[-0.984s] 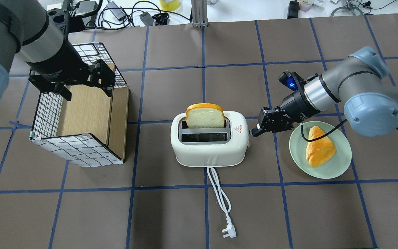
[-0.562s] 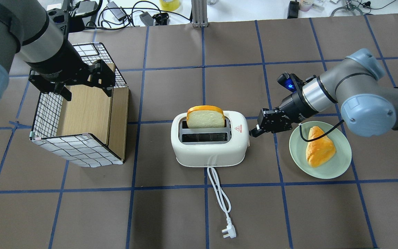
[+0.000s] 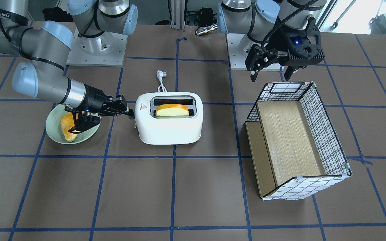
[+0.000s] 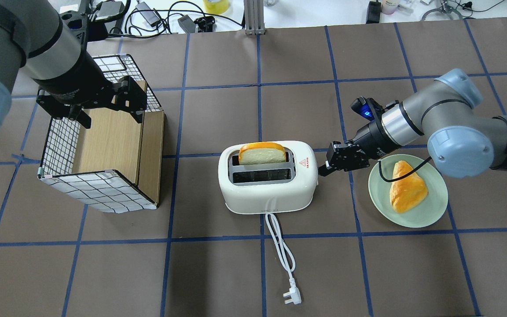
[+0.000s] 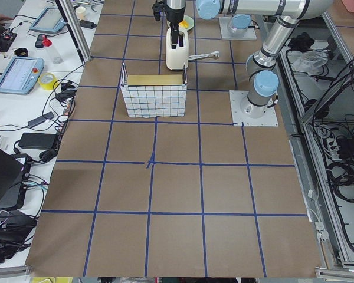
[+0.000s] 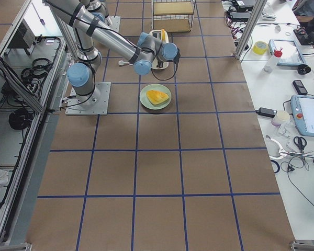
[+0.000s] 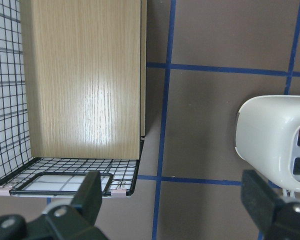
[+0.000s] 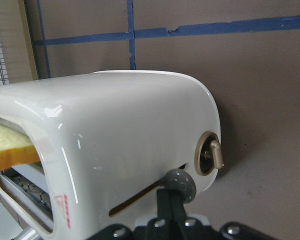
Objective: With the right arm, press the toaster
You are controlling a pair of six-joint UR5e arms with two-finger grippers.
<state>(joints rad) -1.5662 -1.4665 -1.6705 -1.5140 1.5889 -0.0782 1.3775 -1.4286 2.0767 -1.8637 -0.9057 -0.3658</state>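
Pressing at the end of the white rounded plastic two-slot toaster (image 4: 266, 189), the right arm's black gripper (image 4: 324, 168) has its fingers pressed together. In the right wrist view their tips sit against the grey speckled lever knob (image 8: 179, 185), low in its side slot. A gold dial knob (image 8: 210, 154) is just beside the lever.

The toaster stands mid-desk on the brown desk with blue tape grid (image 4: 218, 273), between the wire-grid basket with wooden panels (image 4: 104, 189) and the pale green round plate (image 4: 429, 211). It is apart from both.

A yellow-crusted bread slice (image 4: 262, 154) sits in the slot farther from the robot, with its top edge showing above the rim. The nearer slot is open and dark. The white cord (image 4: 280, 246) runs from the toaster toward the robot and ends in a white plug (image 4: 292, 297) lying loose on the desk.

An orange-yellow bread wedge (image 4: 407, 187) lies on the plate, and the right arm's wrist hangs partly over the plate's edge.

The left arm's black gripper (image 4: 110, 112) hangs above the basket's near end with its fingers spread and nothing between them.
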